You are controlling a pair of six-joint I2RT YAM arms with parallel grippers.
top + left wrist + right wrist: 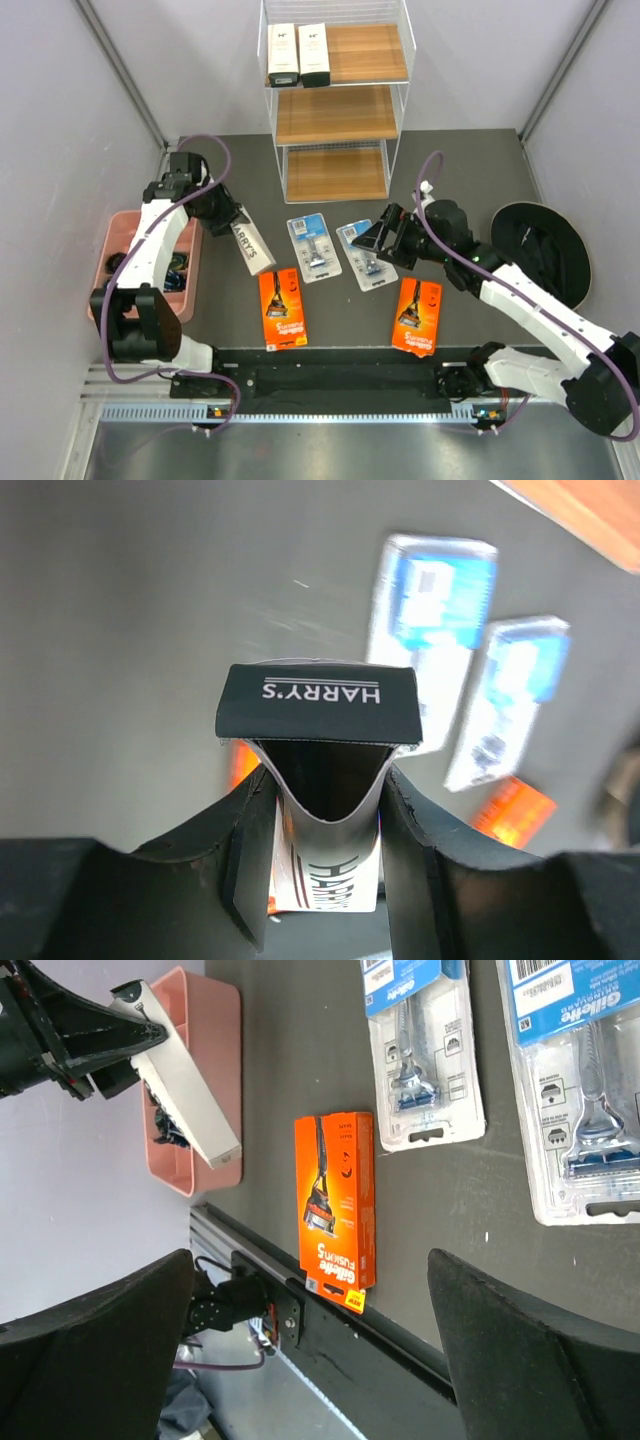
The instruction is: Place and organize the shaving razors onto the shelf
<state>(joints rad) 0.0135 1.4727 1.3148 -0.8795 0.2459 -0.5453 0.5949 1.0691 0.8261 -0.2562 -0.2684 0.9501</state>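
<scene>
Shaving razors [283,308] dot the worktop [470,180]: nearest, the left orange card [283,308] at 7 o'clock and the right orange card [418,316] at 5. Beyond, two blister packs [314,247] [363,255] lie near centre, the right gripper [378,237] hovering by the right one, jaws wide and empty. At 9 o'clock the left gripper [232,221] clamps its jaws on the tilted HARRY'S box [252,246] beside the pink tray [218,1050]; whether its low end touches down is unclear. At 12, the shelf [340,115] holds two white boxes [283,55] [314,53] on its top tier.

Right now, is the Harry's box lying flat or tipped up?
Tipped: the left end effector clamps the Harry's box, which slants down from it. Whether its low end touches the table, cannot tell.
</scene>
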